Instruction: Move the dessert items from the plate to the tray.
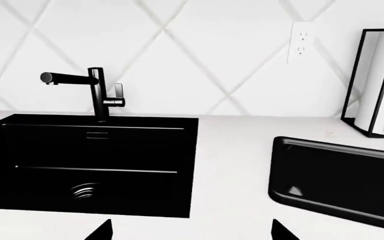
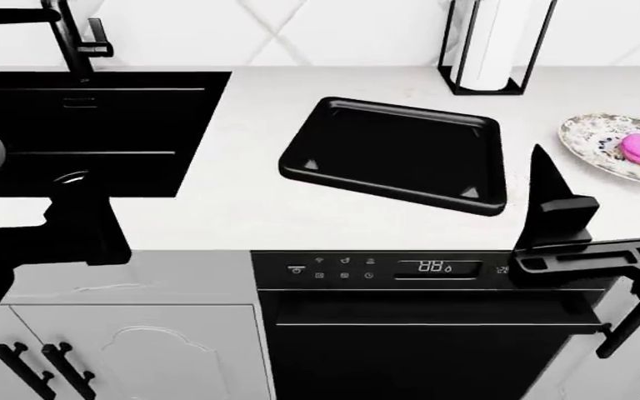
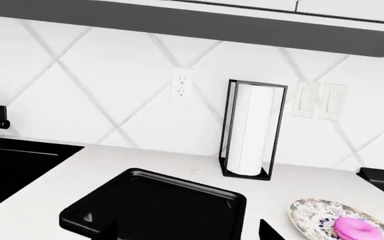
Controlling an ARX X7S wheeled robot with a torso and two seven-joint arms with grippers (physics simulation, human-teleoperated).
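The white countertop [image 2: 242, 200] spanned the scene, backed by a white diamond-tiled wall [image 3: 98, 90]. Below its near edge stood a black dishwasher [image 2: 432, 333] with a lit control strip, and to its left a white cabinet [image 2: 131, 350] with dark handles. The black sink basin [image 1: 92, 165] was set into the counter at the far left, with a black faucet [image 1: 98, 92] rising behind it.

The tray [image 2: 398, 154], glossy black with a low raised rim, lay near the centre of the counter, slightly rotated, to the right of the sink and well apart from it; nothing lay in it. A black wire holder with a white paper-towel roll [image 3: 249, 130] stood upright behind the tray's far right corner, near the wall. A white outlet [image 3: 181, 86] was mounted on the wall to the left of the roll, and a pair of switches [image 3: 319, 100] to its right.

The plate [image 2: 620, 146], floral-patterned with a pale rim, rested on the counter to the right of the tray, apart from it. The pink donut [image 3: 357, 229] lay on the plate; the cupcake could not be made out in any view.

The left gripper [image 1: 188, 231] hung near the counter's front edge by the sink, its two fingertips spread wide with nothing between them. The right gripper [image 3: 186, 231] hovered at the near right, short of the plate, likewise released and holding nothing.
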